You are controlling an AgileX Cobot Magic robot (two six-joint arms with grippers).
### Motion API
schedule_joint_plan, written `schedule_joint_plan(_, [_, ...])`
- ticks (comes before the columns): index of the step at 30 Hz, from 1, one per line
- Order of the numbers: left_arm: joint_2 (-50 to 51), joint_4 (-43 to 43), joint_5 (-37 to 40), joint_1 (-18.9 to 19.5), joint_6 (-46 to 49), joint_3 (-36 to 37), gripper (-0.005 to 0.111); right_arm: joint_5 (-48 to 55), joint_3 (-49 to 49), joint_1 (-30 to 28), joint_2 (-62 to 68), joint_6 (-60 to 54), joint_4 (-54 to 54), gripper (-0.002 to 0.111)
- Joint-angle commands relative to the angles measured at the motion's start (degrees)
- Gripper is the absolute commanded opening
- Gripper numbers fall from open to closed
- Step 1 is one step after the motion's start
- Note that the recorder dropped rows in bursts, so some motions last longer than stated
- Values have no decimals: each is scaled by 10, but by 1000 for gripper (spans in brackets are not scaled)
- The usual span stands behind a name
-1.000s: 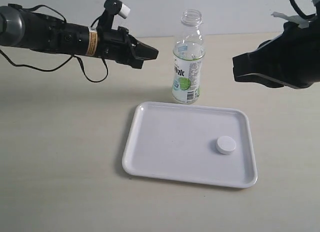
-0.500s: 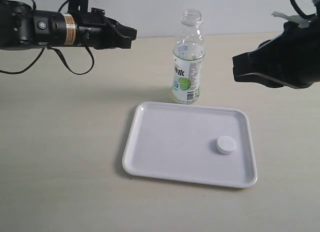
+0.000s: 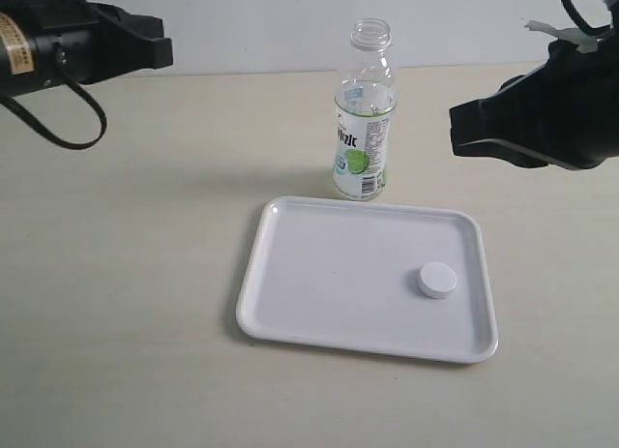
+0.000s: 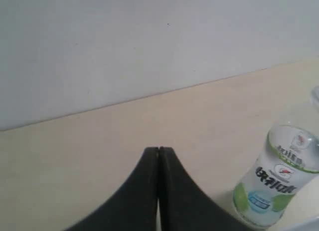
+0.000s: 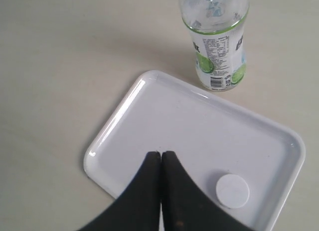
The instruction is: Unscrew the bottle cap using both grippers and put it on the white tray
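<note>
White bottle cap [image 3: 436, 280] lies flat on white tray [image 3: 300, 274], right of frame centre. Bottle [image 3: 364, 129] stands uncapped just behind tray. Your left gripper [image 3: 166, 51] has withdrawn to upper left, jaws pressed together, empty. Right gripper [image 3: 455, 129] unmoved at right edge, likewise closed, empty. Judgement: task appears complete, only retreat remains.

glossy white plastic tray [image 3: 290, 303]; clear plastic bottle [image 3: 365, 119]; matt tabletop [image 3: 126, 274]

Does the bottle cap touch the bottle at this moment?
Apart. The exterior view shows the bottle cap lying on the white tray, with bare tray between it and the bottle, whose neck stands open.
</note>
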Motion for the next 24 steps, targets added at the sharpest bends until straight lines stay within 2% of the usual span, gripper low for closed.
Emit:
schedule_joint_plan(1, [-73, -107, -78, 0, 100, 83, 0, -13, 1, 0, -4, 0, 2, 0])
schedule_joint_plan(6, [-164, -307, -101, 0, 275, 178, 0, -13, 1, 0, -4, 0, 2, 0])
schedule_joint_plan(11, [-253, -430, -112, 0, 386, 246, 0, -13, 1, 0, -4, 0, 2, 0])
schedule_joint_plan(15, [-324, -478, -111, 0, 425, 287, 0, -13, 1, 0, -4, 0, 2, 0])
schedule_joint_plan(24, [-416, -481, -100, 0, 425, 349, 0, -13, 1, 0, -4, 0, 2, 0])
